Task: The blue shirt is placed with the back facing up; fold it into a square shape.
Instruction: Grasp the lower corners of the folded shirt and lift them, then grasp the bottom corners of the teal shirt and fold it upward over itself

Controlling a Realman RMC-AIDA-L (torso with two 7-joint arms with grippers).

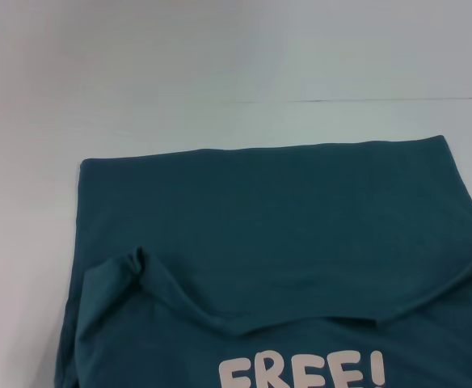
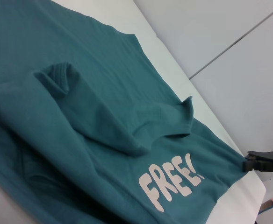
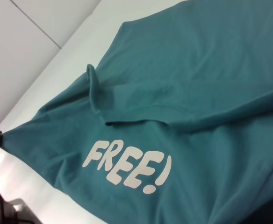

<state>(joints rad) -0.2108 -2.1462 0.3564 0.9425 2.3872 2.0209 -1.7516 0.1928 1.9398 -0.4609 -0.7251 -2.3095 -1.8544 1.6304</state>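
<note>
Grippers barely show: the right gripper [image 2: 262, 162] appears only as a dark tip touching the blue shirt [image 1: 260, 210] at its edge beside the FREE! lettering [image 1: 301, 373]; its state I cannot tell. Soft and limp on the table [image 1: 220, 65], the shirt would best be pinched at hems or corners.

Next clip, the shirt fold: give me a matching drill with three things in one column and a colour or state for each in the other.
Things:
1. blue shirt
2. "FREE!" lettering
3. table

Colour or state:
a. cream, facing up
b. pale, lying under the cloth
c. teal-blue, part folded over itself

Pairs: 1-c, 2-a, 3-b
</note>
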